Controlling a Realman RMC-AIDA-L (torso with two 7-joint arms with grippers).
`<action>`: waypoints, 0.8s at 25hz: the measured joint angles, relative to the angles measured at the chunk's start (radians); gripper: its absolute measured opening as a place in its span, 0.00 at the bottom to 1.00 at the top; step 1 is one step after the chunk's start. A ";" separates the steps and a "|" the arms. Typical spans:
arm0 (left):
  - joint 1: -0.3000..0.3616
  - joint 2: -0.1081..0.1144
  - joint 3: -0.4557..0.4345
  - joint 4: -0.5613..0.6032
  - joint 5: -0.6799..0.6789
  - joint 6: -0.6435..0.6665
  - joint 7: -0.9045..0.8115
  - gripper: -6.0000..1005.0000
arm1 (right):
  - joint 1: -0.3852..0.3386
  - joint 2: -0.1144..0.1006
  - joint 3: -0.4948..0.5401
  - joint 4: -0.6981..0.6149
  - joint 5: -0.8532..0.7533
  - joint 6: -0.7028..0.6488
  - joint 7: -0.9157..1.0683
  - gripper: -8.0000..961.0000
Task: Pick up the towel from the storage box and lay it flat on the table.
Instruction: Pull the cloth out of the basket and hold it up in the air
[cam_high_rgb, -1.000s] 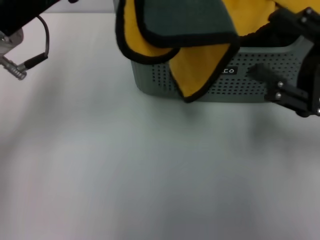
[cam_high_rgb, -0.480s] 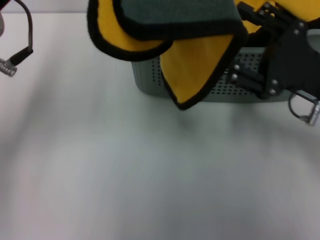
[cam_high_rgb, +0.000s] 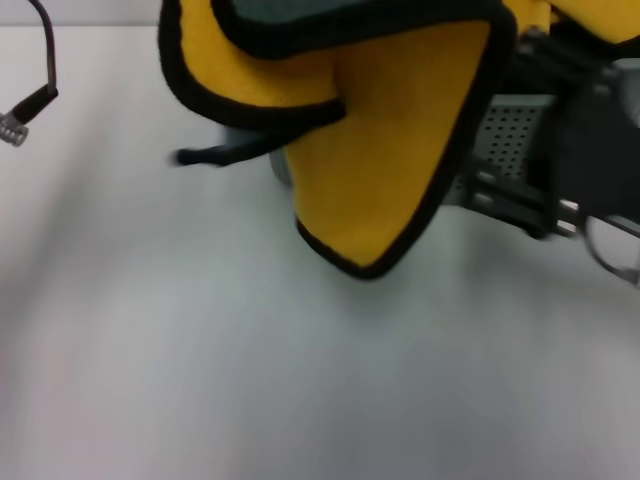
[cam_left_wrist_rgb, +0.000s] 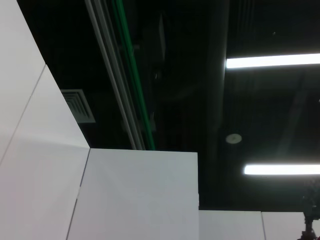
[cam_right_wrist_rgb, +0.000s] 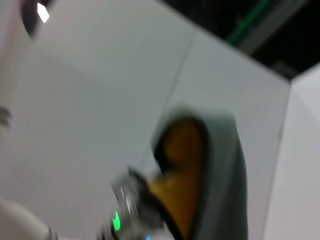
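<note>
1. Hanging in the air, the towel (cam_high_rgb: 385, 150) is still partly over the storage box (cam_high_rgb: 510, 140), its yellow face toward the head camera and a dark grey-green fold at the top; its lowest black-piped corner dangles just above the table (cam_high_rgb: 300, 380).
2. Dark hardware of the right gripper (cam_high_rgb: 570, 160) sits beside the towel's right edge, in front of the storage box. Its fingers stand apart. The right wrist view shows a hanging fold of the cloth close by.
3. The left gripper does not show; only a cable (cam_high_rgb: 30, 90) appears at the far left, and the left wrist camera looks up at the ceiling.
4. Judged step: bringing the part-open right gripper to the towel to take hold of it.
5. To lay it flat afterwards, the towel wants to clear the storage box rim fully, let the low corner touch down first, then be drawn out so the folded top layer unrolls rather than bunches.
6. Room is generous: bare table lies below and to the left of the right gripper; the storage box just behind is the only obstacle.
</note>
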 joint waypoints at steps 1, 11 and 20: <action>0.000 0.000 0.000 -0.001 0.000 0.000 0.005 0.03 | -0.008 -0.003 0.008 0.000 0.000 -0.041 0.000 0.62; -0.031 0.000 0.002 -0.057 0.002 -0.003 0.034 0.03 | -0.006 0.005 0.024 0.020 0.001 -0.037 -0.013 0.62; -0.057 -0.002 0.001 -0.064 -0.019 -0.003 0.050 0.03 | 0.071 0.006 -0.041 0.132 0.025 0.074 -0.009 0.61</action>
